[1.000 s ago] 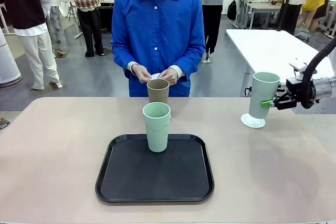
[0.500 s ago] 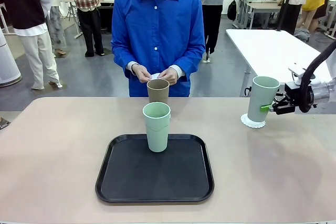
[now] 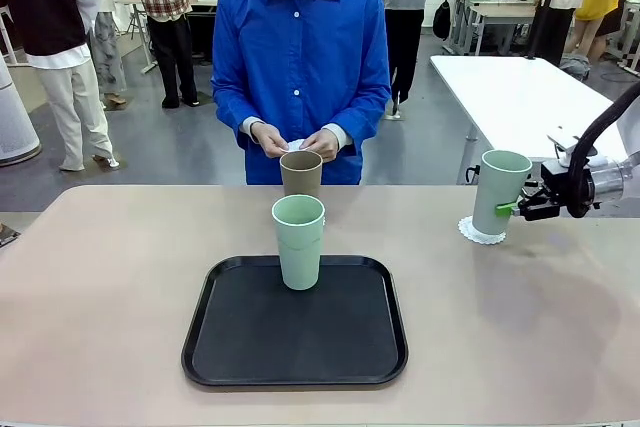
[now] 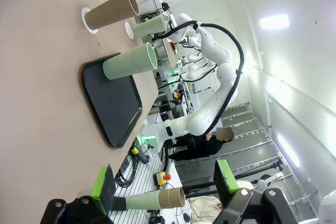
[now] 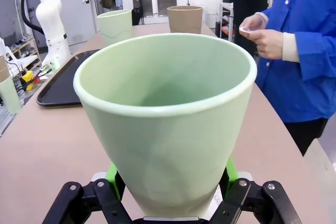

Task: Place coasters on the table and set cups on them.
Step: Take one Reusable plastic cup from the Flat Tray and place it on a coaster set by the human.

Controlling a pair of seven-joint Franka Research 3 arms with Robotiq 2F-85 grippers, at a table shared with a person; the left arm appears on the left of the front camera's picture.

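Observation:
My right gripper (image 3: 516, 209) is shut on a mint green cup (image 3: 499, 192) at the table's far right. The cup is upright with its base down at a white lacy coaster (image 3: 479, 233); I cannot tell if it touches. In the right wrist view this cup (image 5: 168, 119) sits between the green pads (image 5: 112, 174). A second mint cup (image 3: 299, 242) stands on the black tray (image 3: 240, 347). A tan cup (image 3: 301, 174) stands behind the tray on a coaster (image 4: 84, 17). The person's hands (image 3: 295, 142) hold something small and white. My left gripper (image 4: 164, 184) is open with nothing in it.
The person in a blue shirt stands at the far edge of the beige table (image 3: 100, 287). A white table (image 3: 520, 87) stands beyond the right side. Bare table top lies left and right of the tray.
My right gripper has lowered the mint cup over the coaster. The person's hands and the other cups have not moved.

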